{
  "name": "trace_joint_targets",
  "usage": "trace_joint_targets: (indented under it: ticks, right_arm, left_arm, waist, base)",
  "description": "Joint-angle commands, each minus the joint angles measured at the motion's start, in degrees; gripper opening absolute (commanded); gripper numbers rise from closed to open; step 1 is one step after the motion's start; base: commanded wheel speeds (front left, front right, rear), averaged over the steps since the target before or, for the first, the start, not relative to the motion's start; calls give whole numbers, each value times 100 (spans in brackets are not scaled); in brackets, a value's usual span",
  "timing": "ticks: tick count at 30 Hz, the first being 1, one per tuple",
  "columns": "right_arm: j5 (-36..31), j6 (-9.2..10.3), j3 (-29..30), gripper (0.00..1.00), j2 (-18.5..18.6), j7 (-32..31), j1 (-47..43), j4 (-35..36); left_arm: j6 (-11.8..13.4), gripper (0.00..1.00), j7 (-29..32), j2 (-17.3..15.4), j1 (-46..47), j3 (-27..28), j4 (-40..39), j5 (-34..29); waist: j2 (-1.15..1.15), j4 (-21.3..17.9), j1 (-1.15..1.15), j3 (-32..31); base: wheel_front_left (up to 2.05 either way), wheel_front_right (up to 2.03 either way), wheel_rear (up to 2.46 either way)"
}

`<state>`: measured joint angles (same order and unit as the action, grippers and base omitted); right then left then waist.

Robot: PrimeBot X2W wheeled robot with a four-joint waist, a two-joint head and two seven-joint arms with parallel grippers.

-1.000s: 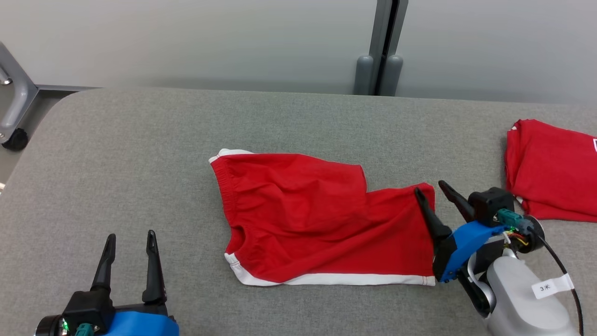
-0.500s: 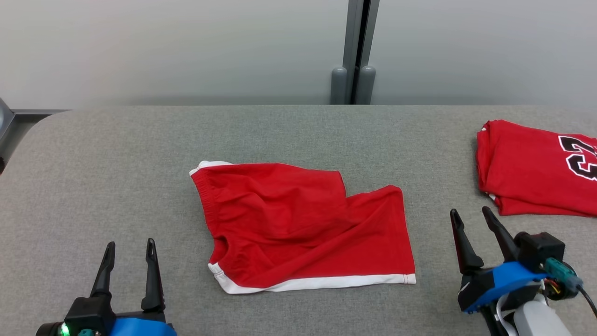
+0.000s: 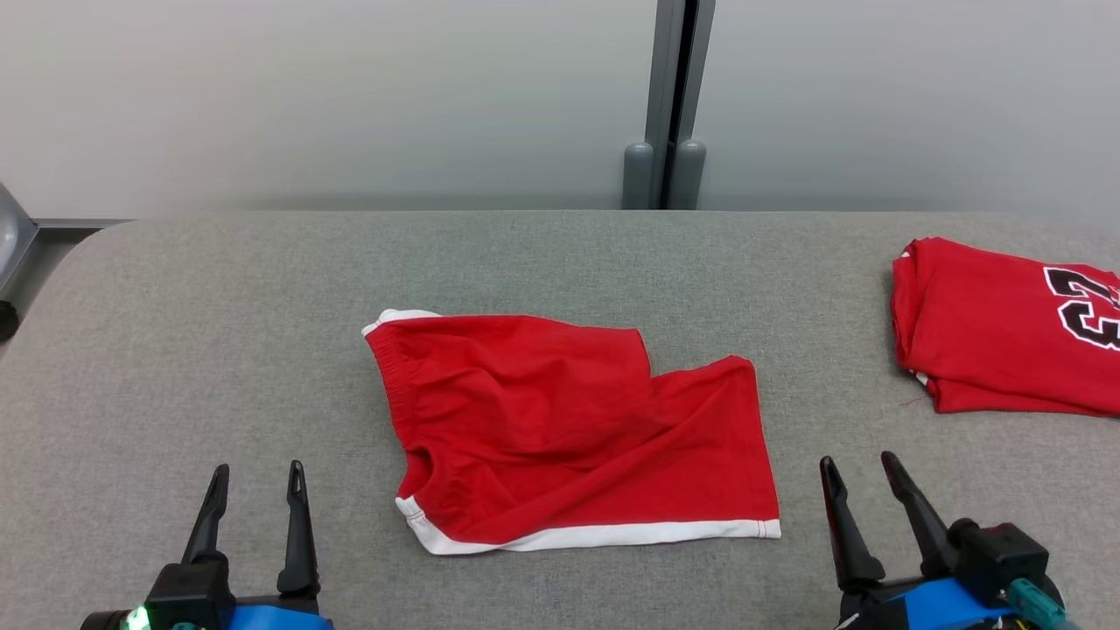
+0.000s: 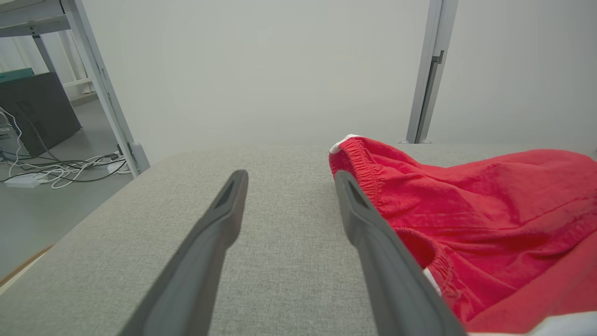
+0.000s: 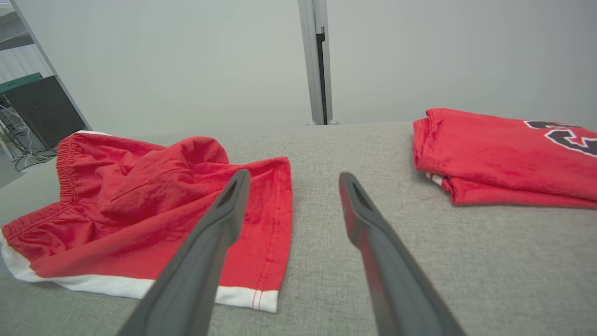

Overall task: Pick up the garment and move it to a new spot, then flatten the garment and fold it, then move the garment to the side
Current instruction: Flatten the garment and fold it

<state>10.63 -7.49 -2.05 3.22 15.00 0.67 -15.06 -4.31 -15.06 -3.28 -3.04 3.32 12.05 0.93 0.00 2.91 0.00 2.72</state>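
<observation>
On the grey fabric worktop (image 3: 219, 289), red white-trimmed shorts (image 3: 569, 429) lie rumpled; the left pincer (image 3: 258, 466) and right pincer (image 3: 856, 458) flank them wide open and empty, seemingly poised for flattening.

A grey woven-cloth counter (image 3: 219, 289) with a rounded corner at ten o'clock spans the head view. Behind it, from nine to three o'clock, stands a plain pale wall (image 3: 350, 87), evenly lit, with a soft shadow along its foot. At twelve o'clock a grey metal post (image 3: 667, 79) with a dark slot splits the wall, with two rounded grey caps (image 3: 639, 173) at its base. In the left wrist view, at nine o'clock, grey floor (image 4: 56, 205) lies beyond the counter's edge. A slanted metal frame leg (image 4: 100, 88) rises there, beside a dark cabinet (image 4: 37, 112), tangled cables (image 4: 60, 164) and a white power strip (image 4: 21, 181).
</observation>
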Motion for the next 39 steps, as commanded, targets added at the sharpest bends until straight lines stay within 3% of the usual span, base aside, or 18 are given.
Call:
trace_joint_targets:
  ticks: [1, 29, 39]
  right_arm:
    - [-12, -1, -17, 100, -14, 22, -84, 35]
    - [97, -1, -210, 100, -33, -20, -64, -86]
    - [-227, -1, -214, 100, -28, -424, 399, -464]
  left_arm:
    - [24, 100, -14, -26, 36, 11, -12, -31]
    - [107, 100, -14, -102, 25, -30, 39, 85]
    - [-235, 100, -14, -338, 438, -967, 545, -229]
  waist:
    - [0, 5, 0, -5]
    - [0, -41, 0, 21]
    - [0, -127, 0, 86]
  base:
    - [0, 0, 0]
    - [0, 0, 0]
    - [0, 0, 0]
